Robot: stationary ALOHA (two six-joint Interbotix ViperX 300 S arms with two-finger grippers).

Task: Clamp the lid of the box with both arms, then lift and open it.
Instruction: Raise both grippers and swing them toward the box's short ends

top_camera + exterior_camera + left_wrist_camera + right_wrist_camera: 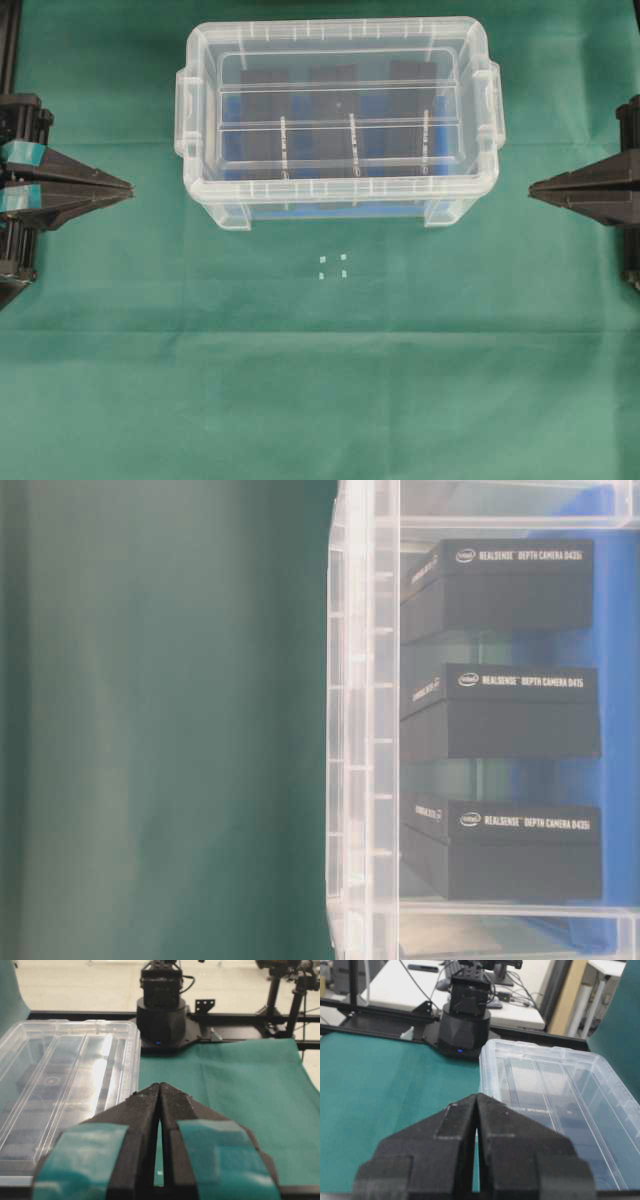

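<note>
The clear box stands at the back middle of the green cloth, with three black packs on its blue bottom. The flat clear lid with two long ribs lies closed on top of it. My left gripper, with teal tape bands, is shut and empty, left of the box and apart from it. My right gripper is shut and empty, right of the box and apart from it. In the left wrist view the lid lies ahead and left of the gripper. In the right wrist view the lid lies ahead and right of the gripper.
Small white marks lie on the cloth in front of the box. The table-level view shows the box's wall and the packs close up. The opposite arm's base stands at the cloth's far edge, as in the right wrist view.
</note>
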